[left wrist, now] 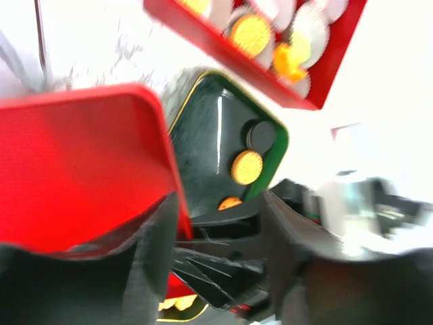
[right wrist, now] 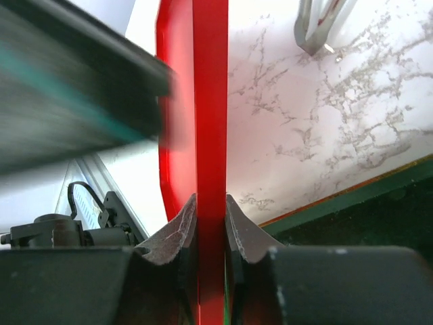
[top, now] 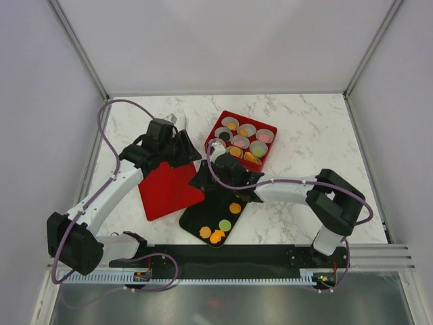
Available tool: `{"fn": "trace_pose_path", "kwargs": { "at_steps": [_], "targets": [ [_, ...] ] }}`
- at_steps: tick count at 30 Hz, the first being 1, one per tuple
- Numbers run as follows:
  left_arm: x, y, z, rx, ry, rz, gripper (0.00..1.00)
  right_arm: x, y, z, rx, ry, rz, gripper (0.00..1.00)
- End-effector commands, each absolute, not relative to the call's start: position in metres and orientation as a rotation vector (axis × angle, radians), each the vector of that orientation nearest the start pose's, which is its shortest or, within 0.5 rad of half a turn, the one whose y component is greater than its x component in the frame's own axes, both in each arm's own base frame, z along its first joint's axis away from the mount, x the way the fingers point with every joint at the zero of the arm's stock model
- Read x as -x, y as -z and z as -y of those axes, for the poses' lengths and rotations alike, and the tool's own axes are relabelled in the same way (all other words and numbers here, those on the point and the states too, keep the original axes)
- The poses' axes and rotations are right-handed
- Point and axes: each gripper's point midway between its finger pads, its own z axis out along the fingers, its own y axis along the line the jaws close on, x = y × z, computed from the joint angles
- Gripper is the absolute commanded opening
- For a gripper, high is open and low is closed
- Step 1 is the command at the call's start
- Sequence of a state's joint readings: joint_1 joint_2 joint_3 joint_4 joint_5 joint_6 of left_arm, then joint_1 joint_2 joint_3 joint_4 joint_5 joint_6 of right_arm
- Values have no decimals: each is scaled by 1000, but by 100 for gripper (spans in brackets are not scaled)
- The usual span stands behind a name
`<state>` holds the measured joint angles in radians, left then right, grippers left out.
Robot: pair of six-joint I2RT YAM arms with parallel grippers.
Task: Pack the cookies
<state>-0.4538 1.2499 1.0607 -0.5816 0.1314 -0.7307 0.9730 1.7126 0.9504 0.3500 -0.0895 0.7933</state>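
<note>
Right claw (right wrist: 210, 203) clamped on red lid (top: 169, 191) edge, left claw (left wrist: 220, 203) jaws apart beside that lid, cookies (top: 216, 235) on dark tray (top: 201, 213).

**Left arm** (top: 111, 189): The arm extends from its base at the near left edge, forward and to the right, with the wrist directed toward the centre.

**Left end effector** (left wrist: 216, 223): The two fingers stand apart with a clear gap between them. The edge of the red lid (left wrist: 74, 169) lies just beside one finger and is not clamped.

**Right arm** (top: 291, 188): The arm rises from its base at the near right edge, folds at the elbow and reaches left toward the centre.

**Right end effector** (right wrist: 211, 206): The fingers are closed. Each finger presses against an opposite face of the red lid's edge.

In the top view, the two end effectors are near each other.
</note>
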Motion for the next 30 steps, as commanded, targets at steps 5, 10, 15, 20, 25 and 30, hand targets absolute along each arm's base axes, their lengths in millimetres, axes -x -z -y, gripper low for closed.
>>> {"fn": "trace_pose_path", "kwargs": {
  "at_steps": [5,10,15,20,25,30],
  "targets": [
    [-317,-266,175,193,662,-2239,72,-253,-164,-425,192,-1214,-2122,2],
    [-320,-314,152,116,541,-2157,76,-265,-194,-415,167,-1221,-2090,0],
    [-311,-331,131,42,383,-2113,76,-280,-223,-395,130,-1209,-2092,0],
    [-287,-330,153,-93,183,-2057,78,-311,-249,-362,57,-1171,-2111,0],
    [-273,-324,172,-175,145,-1996,80,-328,-273,-335,15,-1128,-2114,0],
    [-250,-312,209,-345,117,-1938,80,-345,-287,-315,-25,-1091,-2146,0]
  ]
}}
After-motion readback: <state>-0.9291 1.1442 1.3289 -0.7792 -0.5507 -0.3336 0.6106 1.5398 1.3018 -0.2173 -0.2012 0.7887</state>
